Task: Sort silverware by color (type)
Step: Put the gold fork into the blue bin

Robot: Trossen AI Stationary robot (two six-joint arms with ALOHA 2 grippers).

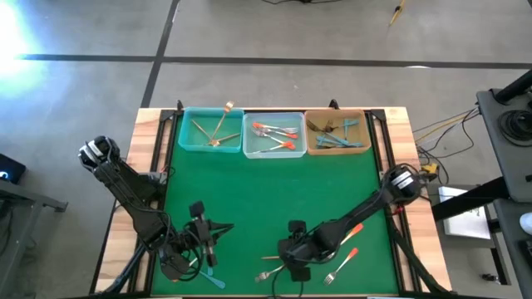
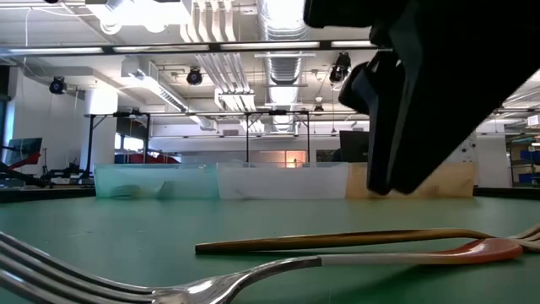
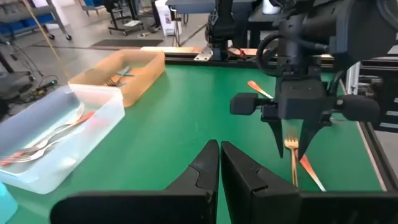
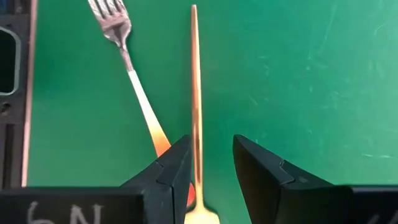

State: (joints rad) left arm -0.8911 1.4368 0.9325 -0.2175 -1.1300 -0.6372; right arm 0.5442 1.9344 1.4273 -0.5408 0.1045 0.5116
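Observation:
On the green mat, a gold fork (image 4: pixel 194 74) lies beside an orange-handled fork (image 4: pixel 134 74). My right gripper (image 4: pixel 211 146) is open above them and points down. Its fingers stand on either side of the gold fork's handle, which runs close along one finger. I cannot tell whether that finger touches it. The left wrist view shows the same gripper (image 3: pixel 291 134) over both forks. My left gripper (image 3: pixel 219 163) is shut on nothing at the near left (image 1: pixel 218 228). A teal-handled fork (image 1: pixel 209 274) lies near it.
Three bins stand along the far edge: a teal one (image 1: pixel 210 145) with gold forks, a clear one (image 1: pixel 273 152) with orange-handled forks, and a tan one (image 1: pixel 338 150) with teal-handled forks. More orange-handled forks (image 1: pixel 342 264) lie beside the right arm. The mat's middle is bare.

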